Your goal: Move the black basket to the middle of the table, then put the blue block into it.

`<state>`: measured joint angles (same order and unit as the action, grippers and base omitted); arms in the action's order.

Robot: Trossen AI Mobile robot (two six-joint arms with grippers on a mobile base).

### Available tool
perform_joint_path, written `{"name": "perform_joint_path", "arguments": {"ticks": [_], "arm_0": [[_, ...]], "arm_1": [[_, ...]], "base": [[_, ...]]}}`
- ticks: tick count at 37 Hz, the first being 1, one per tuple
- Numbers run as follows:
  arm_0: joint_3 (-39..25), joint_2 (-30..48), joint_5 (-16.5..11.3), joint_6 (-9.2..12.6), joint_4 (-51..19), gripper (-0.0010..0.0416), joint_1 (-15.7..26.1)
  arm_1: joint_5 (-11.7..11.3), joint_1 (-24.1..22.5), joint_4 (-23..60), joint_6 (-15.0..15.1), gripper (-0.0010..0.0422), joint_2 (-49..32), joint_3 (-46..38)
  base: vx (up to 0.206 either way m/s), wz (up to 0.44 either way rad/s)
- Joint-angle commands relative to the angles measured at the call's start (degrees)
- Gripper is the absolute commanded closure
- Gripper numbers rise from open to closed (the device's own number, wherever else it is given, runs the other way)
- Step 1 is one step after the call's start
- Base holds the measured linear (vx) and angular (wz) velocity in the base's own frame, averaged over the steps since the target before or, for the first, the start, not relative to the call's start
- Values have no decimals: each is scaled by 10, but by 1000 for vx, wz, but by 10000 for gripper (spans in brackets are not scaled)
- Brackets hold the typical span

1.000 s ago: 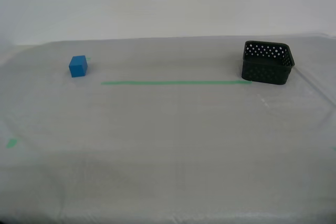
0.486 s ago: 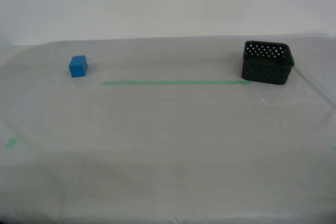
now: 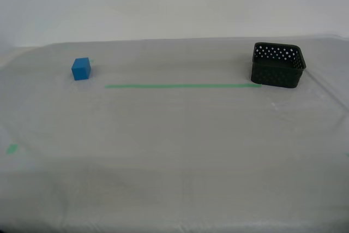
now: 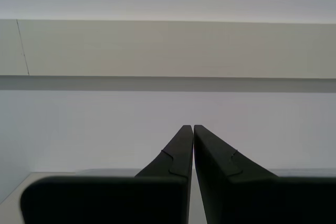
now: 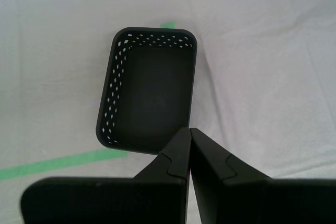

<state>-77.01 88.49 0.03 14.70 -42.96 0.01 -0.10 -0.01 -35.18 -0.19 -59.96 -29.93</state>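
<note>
First pincer (image 5: pixel 189 129): your jaws are pressed together, holding nothing, poised above the small rectangular black plastic basket (image 5: pixel 149 90) with perforated walls.
Second pincer (image 4: pixel 192 127): jaws likewise together and empty, facing a blank wall.
Basket (image 3: pixel 276 65): at 2 o'clock in the exterior view, on the cloth-covered surface (image 3: pixel 180 151); upright, mouth up, long axis roughly front to back.
Bright-blue cube (image 3: pixel 81 69): at 10 o'clock, well apart.
Progress: you have both steps left.

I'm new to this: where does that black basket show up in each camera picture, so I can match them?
Exterior view: the black basket sits on the table toward that view's right, far side.
First wrist view: it lies just beyond my first gripper, whose jaws are shut; it is empty.
Second wrist view: not in it.
Shared landmark: the green tape line ending at the basket.
</note>
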Motion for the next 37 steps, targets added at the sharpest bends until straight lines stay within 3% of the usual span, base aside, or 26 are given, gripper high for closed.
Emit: {"name": "perform_joint_path", "arguments": {"ticks": [1,7,21,31,37], "arm_0": [[-1,0,8,4,-1,401,0],[-1,3,19,9,-5,375,0],[-1,3,35,12,-1,266,0],[-1,3,35,14,2,161,0],[-1,3,47,27,3,90,0]], "arm_1": [[-1,0,-2,2,412,0,-1],[-1,0,-2,2,412,0,-1],[-1,0,-2,2,412,0,-1],[-1,0,-2,2,412,0,-1],[-1,0,-2,2,412,0,-1]], "base": [[0,0],[0,0],[0,0],[0,0],[0,0]]}}
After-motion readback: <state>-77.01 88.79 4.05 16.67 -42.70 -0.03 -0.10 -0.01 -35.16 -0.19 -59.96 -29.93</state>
